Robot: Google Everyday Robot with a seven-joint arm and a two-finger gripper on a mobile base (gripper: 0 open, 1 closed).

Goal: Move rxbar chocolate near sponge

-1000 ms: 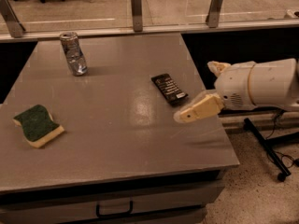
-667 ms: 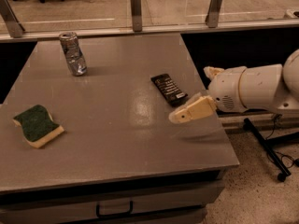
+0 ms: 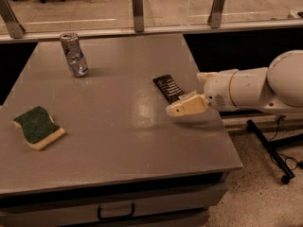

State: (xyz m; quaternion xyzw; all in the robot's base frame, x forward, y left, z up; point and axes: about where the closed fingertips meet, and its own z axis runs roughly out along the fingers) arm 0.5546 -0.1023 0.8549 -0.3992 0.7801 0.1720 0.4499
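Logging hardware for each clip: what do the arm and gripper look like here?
The arm is glossy white: a bulbous rounded segment, then a cylindrical wrist with a thin tan ring. The gripper, over the table's right side by the rxbar chocolate's near end, is pale tan and tapered. No cables show on it.

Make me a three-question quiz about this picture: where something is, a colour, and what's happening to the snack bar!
1. Where on the table is the sponge? A) left side B) middle C) right edge
2. What colour is the rxbar chocolate wrapper? A) red B) black C) yellow
3. What is the rxbar chocolate doing? A) lying flat on the table B) lifted up C) resting on the sponge
Answers: 1 A, near the left edge. 2 B, black wrapper. 3 A, flat, with the end effector beside its near end, table's right side.
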